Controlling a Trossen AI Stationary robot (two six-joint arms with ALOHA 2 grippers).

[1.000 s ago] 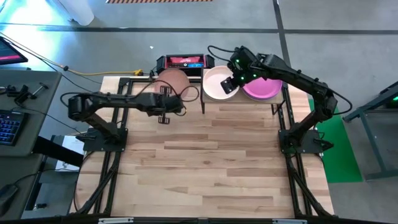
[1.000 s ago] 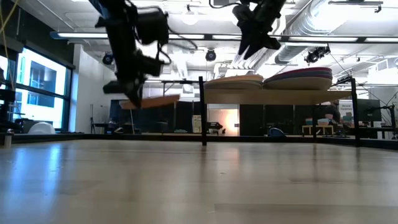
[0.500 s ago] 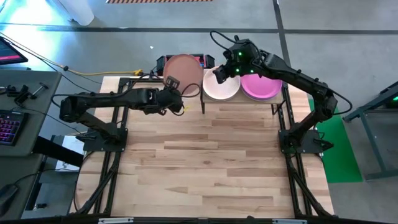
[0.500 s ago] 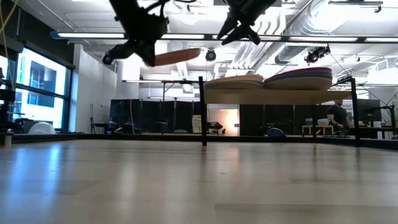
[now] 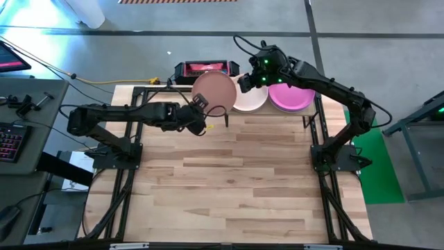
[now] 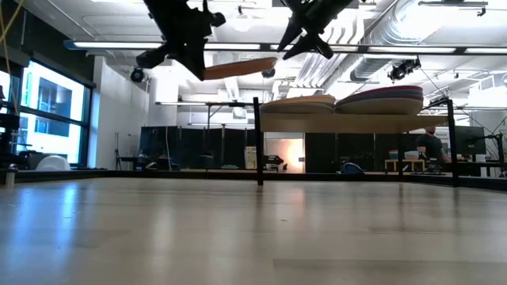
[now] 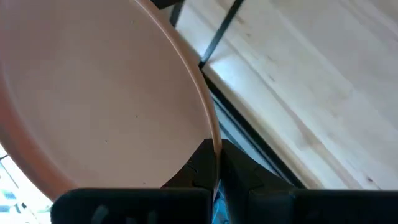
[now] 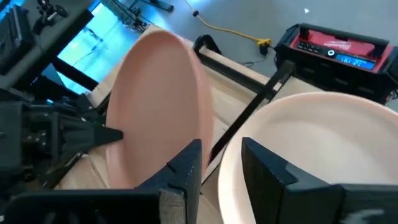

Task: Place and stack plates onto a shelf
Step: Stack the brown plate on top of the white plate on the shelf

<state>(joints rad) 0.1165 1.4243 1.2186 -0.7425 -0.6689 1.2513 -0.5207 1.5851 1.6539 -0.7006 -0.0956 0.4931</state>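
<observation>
Left gripper (image 5: 199, 111) is clamped on the rim of the terracotta plate (image 5: 214, 89), fingers (image 7: 202, 168) pinched tight on the edge, holding it up in the air over the left end of the shelf (image 6: 372, 123) (it hangs higher than the stacks, roughly level in the low view, so not touching anything). Under and beside it on the shelf sits the pale pink plate (image 5: 251, 97), with the magenta plate (image 5: 291, 97) topping the stack at the right end. Right gripper (image 5: 248, 80) hovers just above the pale pink plate's far-left rim, jaws apart with nothing between them, right next to the raised terracotta one. Behind the shelf, off the wooden table (image 5: 229, 180), there's a red and black box (image 5: 206, 68) on the floor.
</observation>
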